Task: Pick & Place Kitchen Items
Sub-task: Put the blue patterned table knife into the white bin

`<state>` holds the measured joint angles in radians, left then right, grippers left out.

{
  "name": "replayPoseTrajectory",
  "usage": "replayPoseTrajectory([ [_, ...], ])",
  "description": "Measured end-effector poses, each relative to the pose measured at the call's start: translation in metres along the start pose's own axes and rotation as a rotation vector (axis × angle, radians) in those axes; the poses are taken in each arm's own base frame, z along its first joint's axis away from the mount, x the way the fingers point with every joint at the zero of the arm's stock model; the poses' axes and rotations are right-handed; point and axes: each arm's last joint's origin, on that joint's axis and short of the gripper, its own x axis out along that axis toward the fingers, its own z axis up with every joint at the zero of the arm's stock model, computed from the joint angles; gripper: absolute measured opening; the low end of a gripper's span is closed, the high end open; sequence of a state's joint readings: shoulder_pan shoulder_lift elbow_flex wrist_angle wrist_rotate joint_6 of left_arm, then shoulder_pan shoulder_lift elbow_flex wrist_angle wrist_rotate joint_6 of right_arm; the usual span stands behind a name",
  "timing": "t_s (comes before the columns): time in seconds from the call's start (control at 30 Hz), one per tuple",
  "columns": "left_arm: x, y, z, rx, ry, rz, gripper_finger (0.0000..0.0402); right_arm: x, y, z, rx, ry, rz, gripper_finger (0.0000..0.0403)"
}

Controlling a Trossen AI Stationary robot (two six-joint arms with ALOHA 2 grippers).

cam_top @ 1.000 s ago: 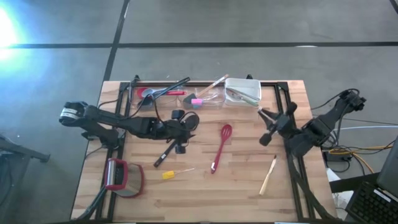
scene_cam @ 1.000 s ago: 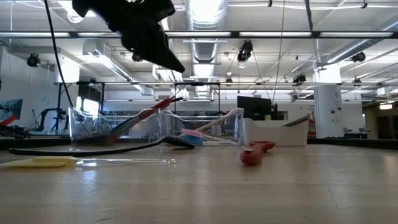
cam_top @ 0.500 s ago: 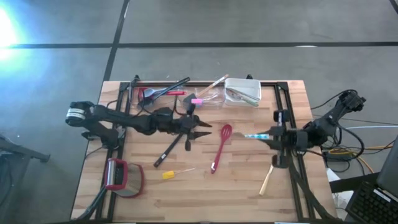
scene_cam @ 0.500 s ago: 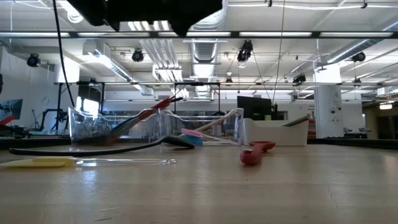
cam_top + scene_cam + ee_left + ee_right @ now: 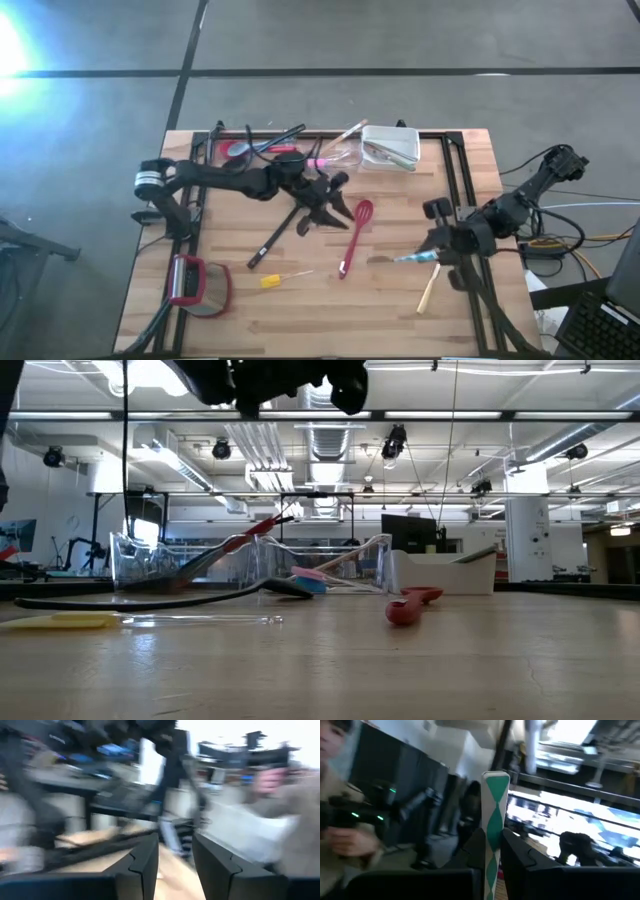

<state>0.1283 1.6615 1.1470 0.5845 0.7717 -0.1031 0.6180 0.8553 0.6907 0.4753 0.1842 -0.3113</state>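
Observation:
My left gripper (image 5: 338, 200) hangs open above the middle of the table, its fingers (image 5: 145, 865) apart with nothing between them. It is beside the head of the red slotted spoon (image 5: 354, 238) and past the far end of a black utensil (image 5: 272, 243), which both lie flat. My right gripper (image 5: 424, 254) is at the table's right side, shut on a flat green-and-white patterned stick (image 5: 408, 258). A wooden utensil (image 5: 430, 284) lies below it. A small yellow piece (image 5: 270, 282) lies toward the near edge. My right gripper pinches the patterned stick near one end (image 5: 491, 847) between its two fingers. The fingers come roughly level from the table's right side and lie along the stick. The stick juts out past the fingertips, its free end (image 5: 495, 779) ahead, lifted clear of the table.
A clear tub (image 5: 290, 152) holding several utensils and a white tub (image 5: 392, 146) stand at the far edge. A red-framed round object (image 5: 196, 286) lies at the near left corner. A black frame (image 5: 455, 170) runs along the table's sides. A person's hand (image 5: 345, 842) shows beyond the table.
My left gripper has risen from over the black utensil and gone toward the table's right, tipping from pointing down to level; the utensil stays on the table. My right gripper has turned and swung toward the near edge, bringing the patterned stick out toward the left.

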Motion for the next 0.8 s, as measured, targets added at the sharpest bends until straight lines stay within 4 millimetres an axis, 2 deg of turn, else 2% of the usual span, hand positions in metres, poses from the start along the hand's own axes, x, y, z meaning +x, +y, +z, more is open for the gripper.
replayPoseTrajectory([
  [0.13, 0.011, 0.005, 0.001, -0.064, 0.022, -0.206, 0.0124, 0.001, 0.000, -0.001, 0.009, 0.001, 0.010, 0.0024],
  [0.27, 0.023, 0.012, -0.003, -0.136, 0.046, -0.298, 0.0124, 0.004, -0.003, -0.005, -0.014, 0.017, -0.014, 0.0024],
  [0.43, 0.034, 0.021, -0.002, -0.146, 0.044, -0.308, 0.0131, 0.006, -0.007, -0.009, -0.001, 0.040, -0.033, 0.0024],
  [0.8, 0.042, 0.025, 0.026, -0.065, -0.012, -0.321, 0.0145, 0.010, -0.014, -0.016, 0.013, 0.069, -0.057, 0.0024],
])
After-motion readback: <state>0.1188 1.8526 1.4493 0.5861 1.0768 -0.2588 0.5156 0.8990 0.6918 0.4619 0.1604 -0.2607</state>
